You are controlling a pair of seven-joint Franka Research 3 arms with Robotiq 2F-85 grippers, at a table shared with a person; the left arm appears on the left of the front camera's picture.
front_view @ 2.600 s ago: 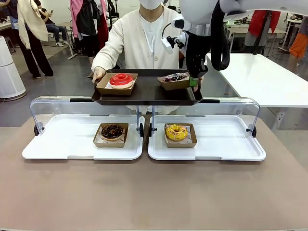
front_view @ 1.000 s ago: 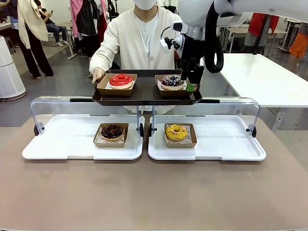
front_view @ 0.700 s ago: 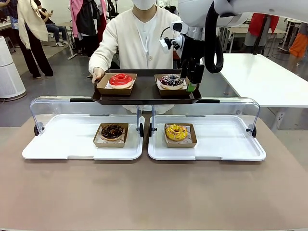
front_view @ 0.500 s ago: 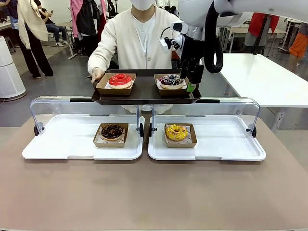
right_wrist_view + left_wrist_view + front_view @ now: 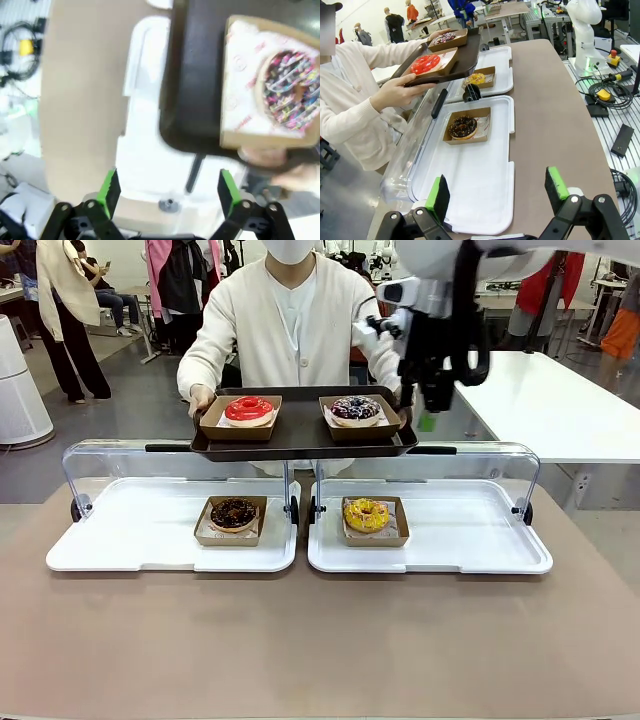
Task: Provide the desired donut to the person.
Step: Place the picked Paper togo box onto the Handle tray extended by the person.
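Right end effector (image 5: 428, 412): I read it as fully spread and empty, hanging fingers-down from its arm just off the right end of the dark tray (image 5: 300, 440), touching nothing. Left end effector (image 5: 496, 196): I see it wide open too, holding nothing, poised in the air beyond the left end of the left white tray (image 5: 485, 175) on the table (image 5: 320, 640). The sprinkled donut (image 5: 355, 408) sits in its cardboard box on the right of the dark tray, beside the red donut (image 5: 249, 408), and the person (image 5: 290, 320) holds that tray at the far side with a hand (image 5: 201, 400) on its left end.
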